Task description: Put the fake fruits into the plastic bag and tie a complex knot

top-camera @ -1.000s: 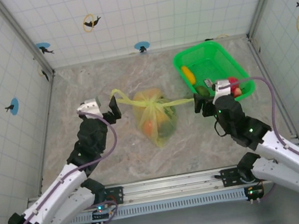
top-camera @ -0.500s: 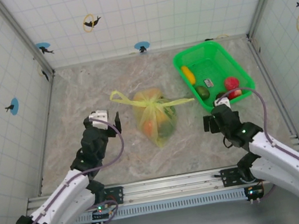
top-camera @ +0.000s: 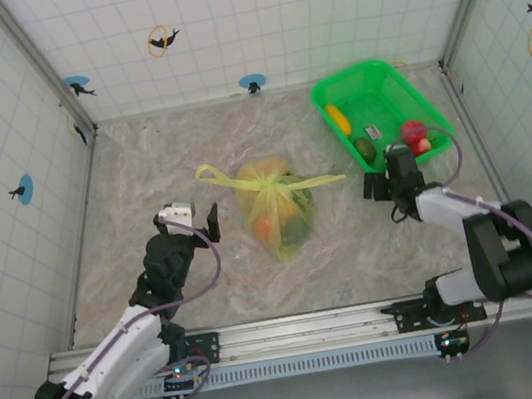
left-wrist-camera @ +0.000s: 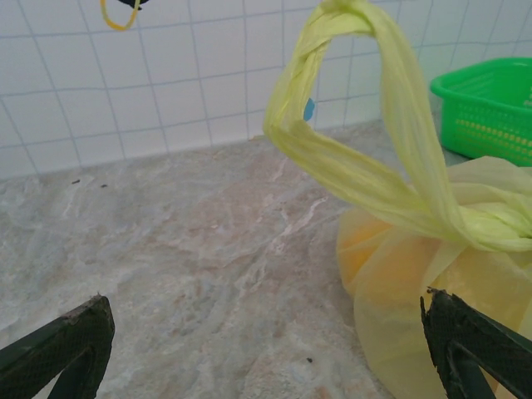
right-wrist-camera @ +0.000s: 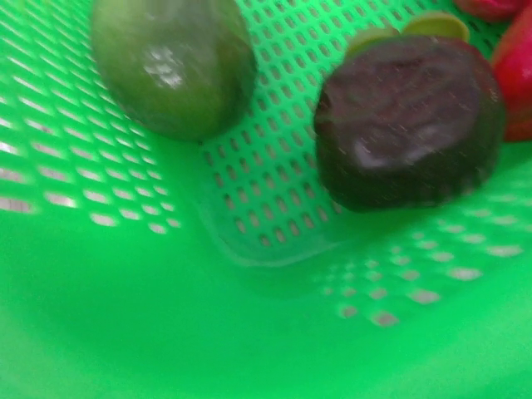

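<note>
Okay, the plastic bag (top-camera: 276, 208) sits mid-surface, bulging with fake fruits (top-camera: 262, 226), orange and green showing through the thin yellow film. At its top the handles are cinched into a knot (top-camera: 279, 186), with 1 tail running right and 1 handle loop (left-wrist-camera: 349, 100) standing up on the left.

Over to the left pincer (top-camera: 193, 215), just beside that loop and apart from it. Its 2 dark fingers (left-wrist-camera: 66, 349) sit at the far bottom corners of the wrist view, spread as wide as they go, with bare marbled surface (left-wrist-camera: 191, 249) between them. It grips nothing.

Further out, the right pincer (top-camera: 390, 172) hovers at the near edge of the green tray (top-camera: 350, 78). Its jaws look spread from above, and I see nothing held. Its wrist camera stares straight into the mesh floor at a dark green fruit (right-wrist-camera: 170, 66), a blackish fruit (right-wrist-camera: 407, 133) and a red fruit (right-wrist-camera: 515, 83) at the frame edge. From above, a yellow fruit (top-camera: 336, 117) lies toward the tray's far end.
</note>
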Available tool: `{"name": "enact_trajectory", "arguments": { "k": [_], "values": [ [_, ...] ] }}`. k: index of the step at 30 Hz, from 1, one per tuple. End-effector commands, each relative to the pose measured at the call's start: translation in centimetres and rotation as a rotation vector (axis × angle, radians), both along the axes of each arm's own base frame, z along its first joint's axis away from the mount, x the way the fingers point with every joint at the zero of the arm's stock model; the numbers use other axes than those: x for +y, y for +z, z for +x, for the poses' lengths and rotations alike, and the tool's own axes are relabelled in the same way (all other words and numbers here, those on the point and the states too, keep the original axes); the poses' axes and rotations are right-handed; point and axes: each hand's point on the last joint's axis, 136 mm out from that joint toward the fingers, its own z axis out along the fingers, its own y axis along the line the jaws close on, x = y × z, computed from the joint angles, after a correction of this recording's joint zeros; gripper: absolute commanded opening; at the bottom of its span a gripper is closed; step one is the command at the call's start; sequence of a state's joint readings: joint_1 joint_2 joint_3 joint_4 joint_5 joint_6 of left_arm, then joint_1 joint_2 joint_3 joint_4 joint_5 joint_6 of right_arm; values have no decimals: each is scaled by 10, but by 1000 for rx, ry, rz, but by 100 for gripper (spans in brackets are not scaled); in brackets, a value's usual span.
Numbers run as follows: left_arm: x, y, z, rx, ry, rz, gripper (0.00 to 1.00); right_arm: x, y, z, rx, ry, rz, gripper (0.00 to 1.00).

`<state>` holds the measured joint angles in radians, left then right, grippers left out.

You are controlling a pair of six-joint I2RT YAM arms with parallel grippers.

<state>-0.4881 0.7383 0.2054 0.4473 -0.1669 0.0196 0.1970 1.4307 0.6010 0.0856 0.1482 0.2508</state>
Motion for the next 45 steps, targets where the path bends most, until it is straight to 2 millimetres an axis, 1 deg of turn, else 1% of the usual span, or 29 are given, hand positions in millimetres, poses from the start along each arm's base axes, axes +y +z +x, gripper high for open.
{"name": "enact_trajectory", "arguments": {
  "k": [1,3,5,8,9,12,13,14,16,18,21,23,24,25,27,29,31,32,34,35,37,38,39,40,41,42,44,45],
  "values": [
    [-7,8,-2,-37,-52,-4,98,16,37,61,-135,74,22,99],
    [-8,8,-2,-40,-58,8,98,18,36,68,-137,81,22,100],
    [-5,5,-1,-34,-41,15,98,16,40,66,-167,59,31,99],
    [2,1,2,-30,0,32,98,10,46,55,-196,30,30,100],
    [5,-1,3,-26,15,42,97,7,50,50,-216,21,22,100],
    [13,-12,6,-18,34,100,98,-5,57,31,-262,10,-36,100],
    [19,-15,7,-19,60,98,98,-10,58,23,-281,7,-62,100],
    [32,-18,11,-17,109,89,98,-14,58,16,-301,7,-83,100],
    [52,-25,16,-1,188,55,98,-17,53,-2,-348,42,-125,99],
    [75,-29,23,20,296,23,98,-28,44,-20,-386,23,-165,100],
    [91,-34,28,7,337,32,98,-49,25,-43,-387,-51,-216,100],
    [109,-49,29,45,409,5,98,-63,16,-58,-401,-128,-228,99],
    [120,-61,29,80,451,-6,98,-67,16,-65,-432,-141,-237,99],
    [127,-71,27,102,475,-1,98,-69,17,-71,-465,-141,-246,100],
    [141,-91,19,132,527,8,98,-77,21,-82,-544,-191,-198,100],
    [145,-101,13,137,525,-14,98,-82,23,-88,-591,-225,-123,100],
    [143,-98,8,84,497,-63,98,-85,27,-90,-622,-245,-65,99],
    [139,-95,7,60,469,-61,98,-82,28,-88,-629,-227,-48,99],
    [135,-96,8,56,442,-50,98,-72,25,-76,-598,-150,-61,100],
    [134,-98,10,61,435,-48,97,-68,26,-73,-602,-118,-62,99],
    [133,-106,15,85,426,-34,98,-68,26,-76,-622,-120,-59,99],
    [128,-102,21,66,392,-40,98,-70,22,-79,-612,-130,-58,100],
    [128,-108,25,104,391,-39,98,-69,33,-75,-662,-126,-57,100],
    [128,-116,28,150,387,-43,98,-64,26,-69,-632,-93,-56,100],
    [133,-118,30,164,400,-77,98,-58,6,-56,-526,-52,-52,100],
    [135,-116,31,158,399,-95,98,-49,-8,-41,-437,5,-55,100],
    [135,-121,30,179,401,-88,98,-54,5,-45,-519,-35,-66,100],
    [135,-119,30,170,402,-88,98,-54,0,-45,-490,-34,-76,100]
  ]
}}
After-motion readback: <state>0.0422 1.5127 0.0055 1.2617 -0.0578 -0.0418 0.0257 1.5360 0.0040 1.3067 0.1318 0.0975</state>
